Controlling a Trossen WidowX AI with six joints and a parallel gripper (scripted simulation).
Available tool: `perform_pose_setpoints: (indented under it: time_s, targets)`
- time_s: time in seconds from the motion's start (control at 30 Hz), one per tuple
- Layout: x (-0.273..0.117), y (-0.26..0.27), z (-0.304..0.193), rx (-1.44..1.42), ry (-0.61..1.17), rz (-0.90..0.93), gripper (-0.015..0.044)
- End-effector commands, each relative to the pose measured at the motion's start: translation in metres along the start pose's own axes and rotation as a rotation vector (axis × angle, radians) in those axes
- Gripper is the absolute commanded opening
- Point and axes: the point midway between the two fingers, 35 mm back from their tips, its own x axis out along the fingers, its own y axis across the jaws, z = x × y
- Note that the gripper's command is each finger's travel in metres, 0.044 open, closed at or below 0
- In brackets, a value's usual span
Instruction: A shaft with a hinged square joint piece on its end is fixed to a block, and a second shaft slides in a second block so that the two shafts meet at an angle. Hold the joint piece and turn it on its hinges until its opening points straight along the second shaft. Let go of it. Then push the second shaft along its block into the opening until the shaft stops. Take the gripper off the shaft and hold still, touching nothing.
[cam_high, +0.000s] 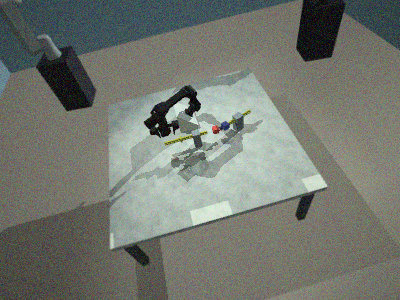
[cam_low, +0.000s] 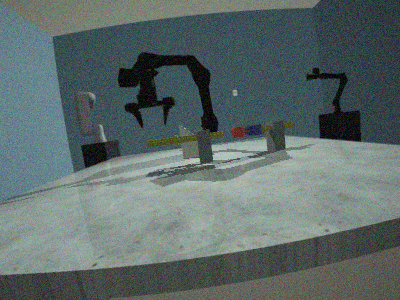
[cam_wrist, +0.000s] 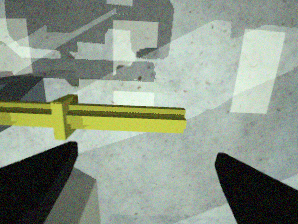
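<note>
The second shaft (cam_high: 175, 141) (cam_low: 162, 142) (cam_wrist: 130, 122), yellow with a raised collar (cam_wrist: 60, 120), runs through its grey block (cam_high: 198, 140) (cam_low: 205, 148). The red joint piece (cam_high: 215, 130) (cam_low: 237, 132), with a blue piece (cam_high: 225, 125) (cam_low: 255, 130) behind it, is on the side of the first shaft (cam_high: 247, 113) (cam_low: 288, 125), in its own grey block (cam_high: 238, 122) (cam_low: 276, 138). A small gap shows between the second shaft and the red piece; its opening is too small to make out. My gripper (cam_high: 164, 134) (cam_low: 154, 126) (cam_wrist: 148, 154) is open and empty, above the second shaft's outer end.
A pale grey wedge-shaped body (cam_high: 187, 121) (cam_low: 190, 148) (cam_wrist: 82, 195) stands beside the second shaft, near the arm's base. Shadows lie across the pale table top (cam_high: 160, 210) (cam_low: 200, 220). Dark pedestals (cam_high: 70, 80) (cam_high: 320, 32) stand beyond the table.
</note>
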Motion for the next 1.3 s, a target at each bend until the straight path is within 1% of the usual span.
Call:
perform_pose_setpoints:
  time_s: [0.0, 0.2, 1.27]
  targets:
    - [-0.001, -0.007, 0.0, -0.05, 0.003, -0.011, 0.044]
    - [0.002, -0.007, 0.0, 0.001, 0.003, -0.011, 0.044]
    - [0.05, -0.009, 0.002, 1.093, 0.011, -0.021, 0.044]
